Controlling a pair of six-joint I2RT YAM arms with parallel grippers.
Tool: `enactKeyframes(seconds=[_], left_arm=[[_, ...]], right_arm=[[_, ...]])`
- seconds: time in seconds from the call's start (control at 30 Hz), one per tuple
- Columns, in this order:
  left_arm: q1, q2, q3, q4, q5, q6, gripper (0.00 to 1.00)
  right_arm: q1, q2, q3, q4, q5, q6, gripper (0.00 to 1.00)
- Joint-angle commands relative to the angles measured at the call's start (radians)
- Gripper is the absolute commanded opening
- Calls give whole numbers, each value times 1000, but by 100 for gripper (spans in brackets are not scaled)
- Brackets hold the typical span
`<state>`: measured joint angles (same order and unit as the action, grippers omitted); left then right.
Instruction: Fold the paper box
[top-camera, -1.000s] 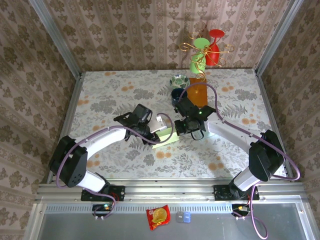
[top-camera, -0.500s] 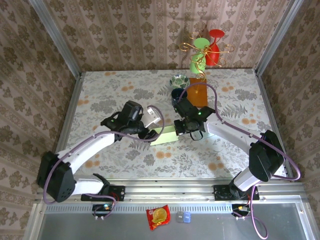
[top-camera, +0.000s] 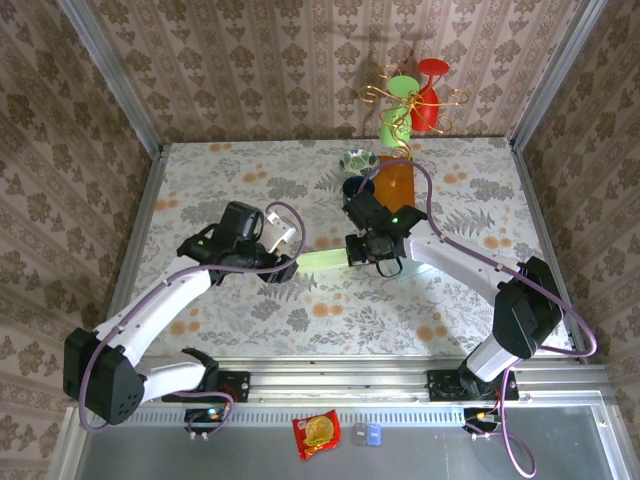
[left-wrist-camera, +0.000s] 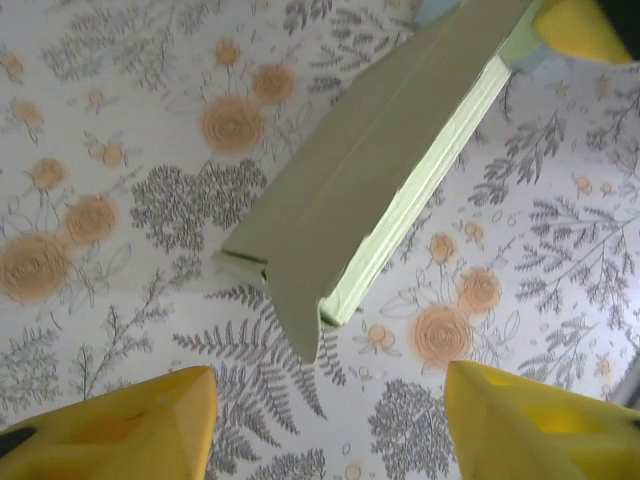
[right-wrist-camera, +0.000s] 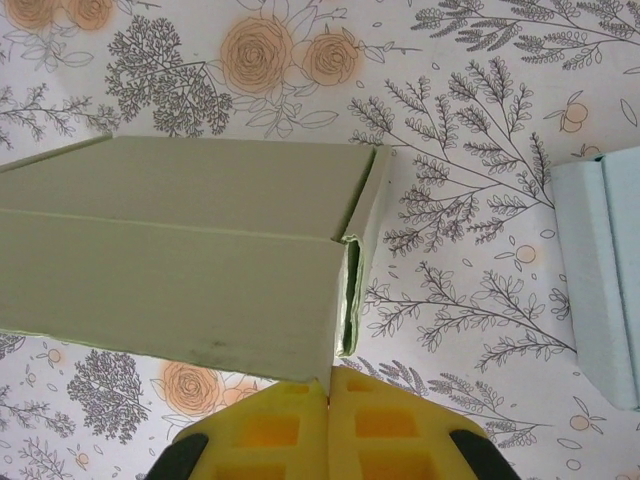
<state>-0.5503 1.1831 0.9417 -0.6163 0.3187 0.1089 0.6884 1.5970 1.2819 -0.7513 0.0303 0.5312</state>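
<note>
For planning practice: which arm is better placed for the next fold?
Likely left: the left gripper hovers open at the free end of the paper box; the right gripper pinches the other end.

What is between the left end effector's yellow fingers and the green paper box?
Nothing but bare flowery table cover lies between the left end effector and the paper box, as the left wrist view shows.

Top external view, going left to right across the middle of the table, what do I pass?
The left arm's fingers, apart and just short of the box → paper box → right arm's fingers, shut on the box's right end.
</note>
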Motion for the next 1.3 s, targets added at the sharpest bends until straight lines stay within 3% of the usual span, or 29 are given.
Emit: enactKeyframes(seconds=[0.0, 0.4, 0.73, 1.27], left_arm=[[16, 30, 52, -71, 18, -19, 56], [44, 151, 105, -45, 15, -9, 40], [58, 235, 155, -33, 29, 14, 35], [58, 281, 186, -20, 30, 10, 17]], right_arm=[[5, 28, 35, -41, 0, 23, 0], [-12, 101, 99, -83, -17, 39, 0], [-31, 118, 132, -105, -50, 37, 0], [-36, 121, 144, -108, -68, 37, 0]])
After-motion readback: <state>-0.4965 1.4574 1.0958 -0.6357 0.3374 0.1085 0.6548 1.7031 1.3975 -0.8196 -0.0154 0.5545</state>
